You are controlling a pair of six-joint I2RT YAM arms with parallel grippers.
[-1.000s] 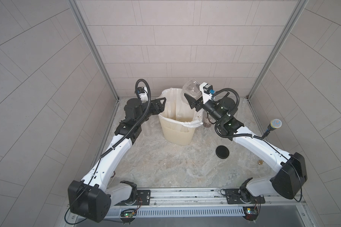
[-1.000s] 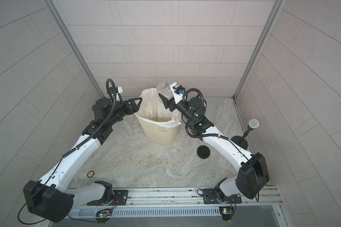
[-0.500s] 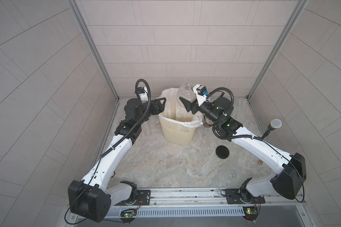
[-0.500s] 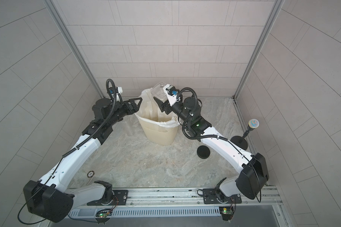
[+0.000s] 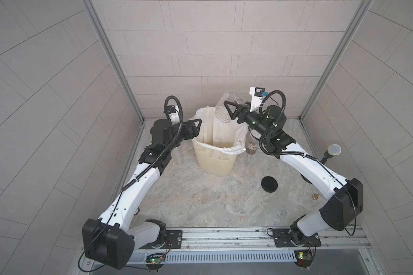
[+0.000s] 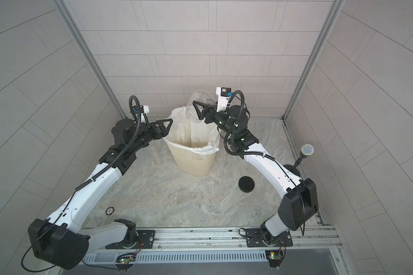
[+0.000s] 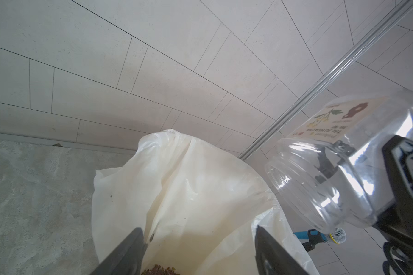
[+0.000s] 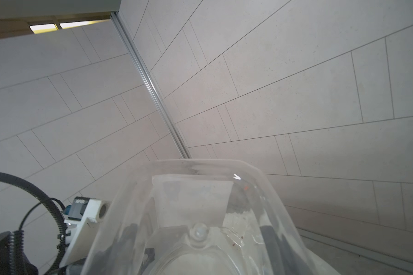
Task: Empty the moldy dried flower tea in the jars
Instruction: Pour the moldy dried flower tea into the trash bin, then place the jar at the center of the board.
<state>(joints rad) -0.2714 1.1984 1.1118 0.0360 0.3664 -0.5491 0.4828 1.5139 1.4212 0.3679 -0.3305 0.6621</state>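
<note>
Cream ribbed bin (image 5: 215,164) with a white liner (image 5: 235,133) stands near the back edge of the desk (image 5: 200,197), about midway along it. The right gripper (image 5: 230,110) is clamped on a clear jar (image 5: 221,115) and holds it above the bin's back-right rim. The jar is tipped so that its open mouth points down into the liner. It looks empty but for a few reddish specks on its wall in the right wrist view.

Tea (image 7: 159,271) lies as a brown heap at the bottom of the liner, with only its edge showing in the left wrist view. The left gripper (image 5: 196,127) sits at the bin's left rim with its jaws spread wide, grasping nothing. Whether it touches the liner I cannot tell.

A second jar (image 5: 251,147), with brownish tea in its lower part, stands upright on the desk just beside the bin's right side, under the right arm. A black lid (image 5: 269,184) lies flat toward the desk's front-right, well apart from the bin.
</note>
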